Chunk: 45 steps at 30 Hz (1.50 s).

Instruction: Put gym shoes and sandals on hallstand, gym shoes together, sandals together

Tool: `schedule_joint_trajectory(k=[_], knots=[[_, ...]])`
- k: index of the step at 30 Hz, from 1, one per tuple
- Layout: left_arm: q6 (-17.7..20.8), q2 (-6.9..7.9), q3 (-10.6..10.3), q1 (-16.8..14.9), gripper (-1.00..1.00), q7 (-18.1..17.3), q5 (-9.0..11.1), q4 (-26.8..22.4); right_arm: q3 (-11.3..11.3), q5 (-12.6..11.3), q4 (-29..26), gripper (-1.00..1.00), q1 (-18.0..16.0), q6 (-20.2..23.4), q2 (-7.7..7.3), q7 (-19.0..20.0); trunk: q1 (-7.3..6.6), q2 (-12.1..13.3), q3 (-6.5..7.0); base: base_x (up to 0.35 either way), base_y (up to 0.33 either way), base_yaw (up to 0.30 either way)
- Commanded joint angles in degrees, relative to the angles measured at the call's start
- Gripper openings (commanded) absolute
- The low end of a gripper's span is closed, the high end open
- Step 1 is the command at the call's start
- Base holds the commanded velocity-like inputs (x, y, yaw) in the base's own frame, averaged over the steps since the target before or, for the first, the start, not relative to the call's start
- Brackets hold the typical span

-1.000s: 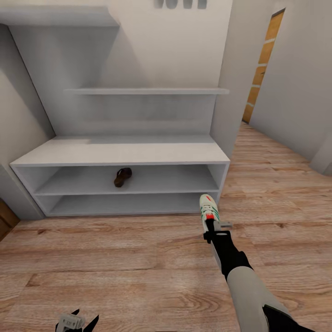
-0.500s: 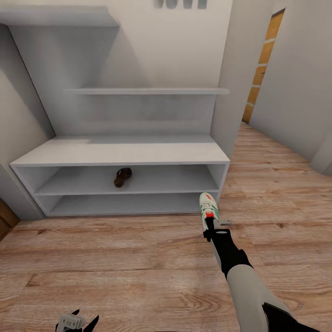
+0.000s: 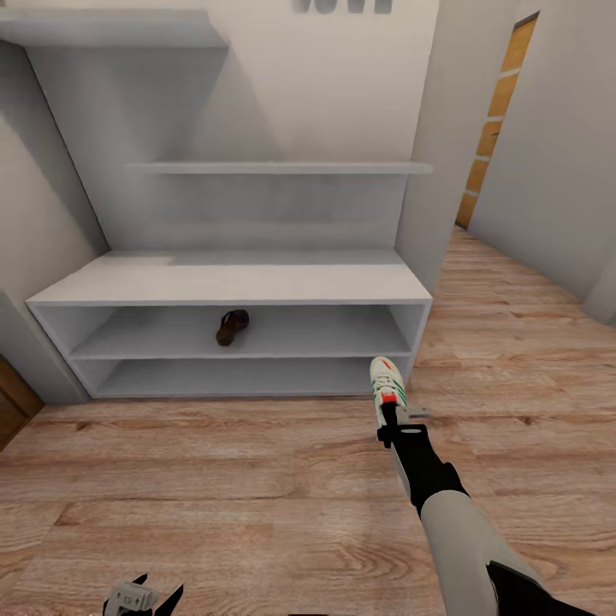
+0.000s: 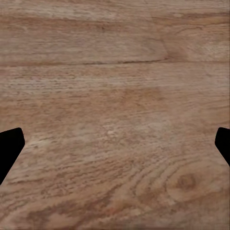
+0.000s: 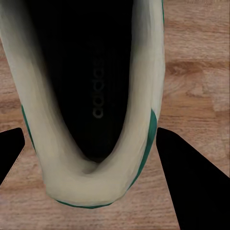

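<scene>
One off-white gym shoe (image 3: 387, 382) with green stripes and a red tab hangs just above the corridor floor (image 3: 214, 479), in front of the hallstand's (image 3: 231, 282) lower right corner. My right gripper (image 3: 393, 410) is shut on its heel end. In the right wrist view the shoe's dark opening (image 5: 91, 96) sits between the black fingers (image 5: 191, 182). A single dark-brown sandal (image 3: 232, 327) lies in the upper open compartment, near its middle. My left gripper (image 3: 144, 596) hangs low at the left, open over bare planks (image 4: 115, 72). The other shoe and sandal are out of view.
A white wall corner (image 3: 428, 171) rises just right of the hallstand. Beyond it the corridor runs back to an orange door (image 3: 500, 111). A brown panel (image 3: 13, 402) shows at the far left. Two staggered upper shelves (image 3: 274, 168) hang above the bench top.
The whole picture has shifted slightly, so the hallstand sits a little further right: the camera moved. The held shoe and both arms keep their places in the view.
</scene>
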Motion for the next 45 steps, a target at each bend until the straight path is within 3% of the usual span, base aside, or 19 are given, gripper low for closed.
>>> schedule_joint_trajectory(k=[1, 20, 45], knots=[[-0.3, -0.04, 0.5, -0.1, 1.0, -0.3, -0.6, 0.0, -0.3, 0.3, -0.1, -1.0, -0.1, 0.1, 0.07, 0.0, -0.01, 0.0, -0.11, 0.0, 0.0, 0.174], [-0.3, -0.04, 0.5, -0.1, 1.0, -0.3, -0.6, 0.0, -0.3, 0.4, -0.2, -1.0, 0.0, 0.0, 0.07, -0.1, -0.01, 0.0, -1.32, 0.036, 0.0, 0.173], [-0.2, -0.04, 0.5, -0.1, 1.0, -0.3, -0.6, 0.0, -0.7, 0.3, -4.1, -1.0, -0.1, 0.0, 0.07, -0.2, -0.01, 0.0, -0.86, 0.113, 0.0, -0.016]])
